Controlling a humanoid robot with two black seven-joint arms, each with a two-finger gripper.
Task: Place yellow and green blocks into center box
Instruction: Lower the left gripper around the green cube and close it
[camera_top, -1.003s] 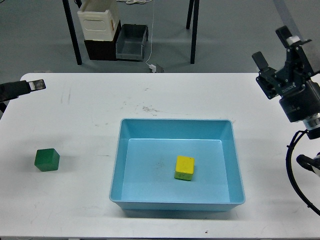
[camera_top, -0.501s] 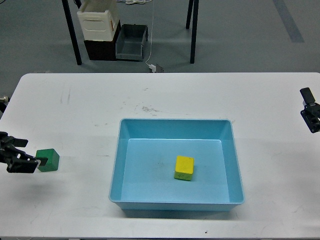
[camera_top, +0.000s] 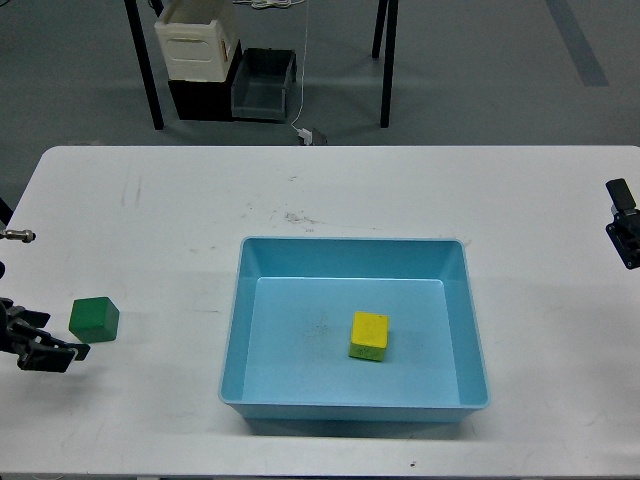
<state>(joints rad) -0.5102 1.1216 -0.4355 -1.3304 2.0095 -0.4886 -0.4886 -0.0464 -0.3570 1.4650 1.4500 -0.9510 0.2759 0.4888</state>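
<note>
Head view is showing the left gripper (camera_top: 48, 350) sitting at the far left edge, well to the left of the blue box (camera_top: 232, 330). Its dark fingers are pointing toward the box, but they are reading as one small dark shape, so I cannot tell whether they are parted or closed. Nothing is lying between them that I can make out.

Just up and toward the box from that gripper, the green block (camera_top: 94, 319) is resting on the white table (camera_top: 150, 220), near the fingertips but apparently not touching them, and well to the left of the box wall.

Inside the box, the yellow block (camera_top: 369, 335) is sitting on the floor, a little right of centre and toward the near wall. That half of the task is looking finished.

Far to the right of the box, only a small dark part of the right gripper (camera_top: 622, 222) is peeking in at the frame edge; its state cannot be told either.

So the step in hand is, by my reading, the pick of the green block. The next move is calling for the left gripper to line up on the block, straddle it with parted fingers, close on two opposite faces, then lift it over the box's left wall and release inside.
</note>
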